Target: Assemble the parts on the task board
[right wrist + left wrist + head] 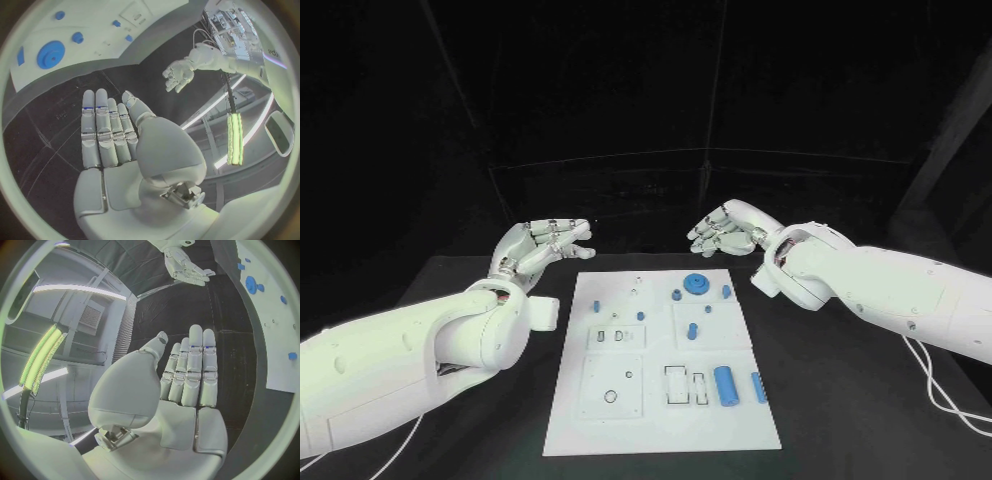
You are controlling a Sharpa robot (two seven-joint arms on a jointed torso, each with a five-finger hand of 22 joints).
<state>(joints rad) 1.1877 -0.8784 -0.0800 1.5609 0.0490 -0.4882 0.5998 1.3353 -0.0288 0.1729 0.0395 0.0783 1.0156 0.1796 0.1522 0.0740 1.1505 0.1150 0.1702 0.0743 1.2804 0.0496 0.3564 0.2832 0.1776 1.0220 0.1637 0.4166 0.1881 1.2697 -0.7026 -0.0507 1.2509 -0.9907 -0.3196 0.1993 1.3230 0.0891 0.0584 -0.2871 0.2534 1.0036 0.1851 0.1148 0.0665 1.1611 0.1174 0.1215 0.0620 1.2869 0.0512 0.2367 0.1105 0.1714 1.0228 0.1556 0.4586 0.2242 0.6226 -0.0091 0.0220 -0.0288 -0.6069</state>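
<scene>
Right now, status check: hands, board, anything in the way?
Left hand open, holding nothing, beyond the board's far left corner. Right hand open, off the far right corner. White board untouched, blue parts lying on it. Nothing in the way.

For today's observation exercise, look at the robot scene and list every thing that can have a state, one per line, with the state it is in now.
Left hand: open, holding nothing, raised beyond the board's far left corner.
Right hand: open, holding nothing, raised beyond the board's far right corner.
Task board: lying flat on the table, untouched.
Blue disc: resting on the board's far end.
Blue cylinder: lying on its side near the board's right edge.
</scene>
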